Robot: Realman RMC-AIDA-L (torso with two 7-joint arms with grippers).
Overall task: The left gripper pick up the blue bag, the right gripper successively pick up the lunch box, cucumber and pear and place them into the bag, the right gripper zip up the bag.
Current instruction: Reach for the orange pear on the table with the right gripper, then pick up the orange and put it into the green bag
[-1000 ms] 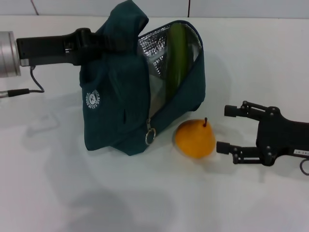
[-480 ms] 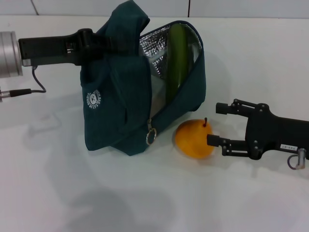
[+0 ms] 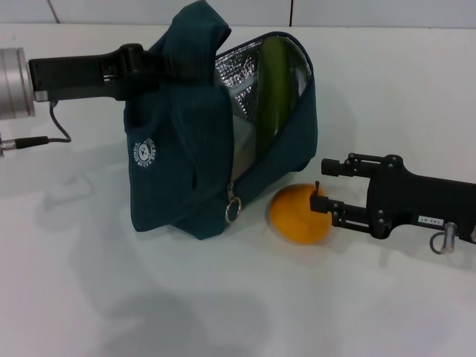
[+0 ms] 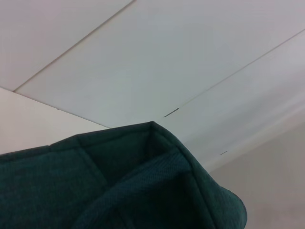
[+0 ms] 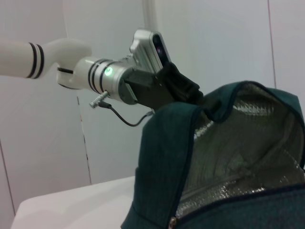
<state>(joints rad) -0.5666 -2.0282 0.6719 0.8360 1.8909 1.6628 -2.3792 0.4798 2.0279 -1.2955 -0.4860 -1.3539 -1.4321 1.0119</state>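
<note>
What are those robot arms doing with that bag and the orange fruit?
The left pincer holds the blue bag up by its rim so its mouth gapes open on the table. The cucumber is already standing inside against the silver lining. The right pincer is open and level with the pear, which sits on the table beside the bag. One finger reaches the pear's stem; it is not gripped yet.

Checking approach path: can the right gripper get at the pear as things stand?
Probably yes. The right gripper is open, level with the pear, fingertips already at it, nothing between; the blue bag sits on the pear's far side.
</note>
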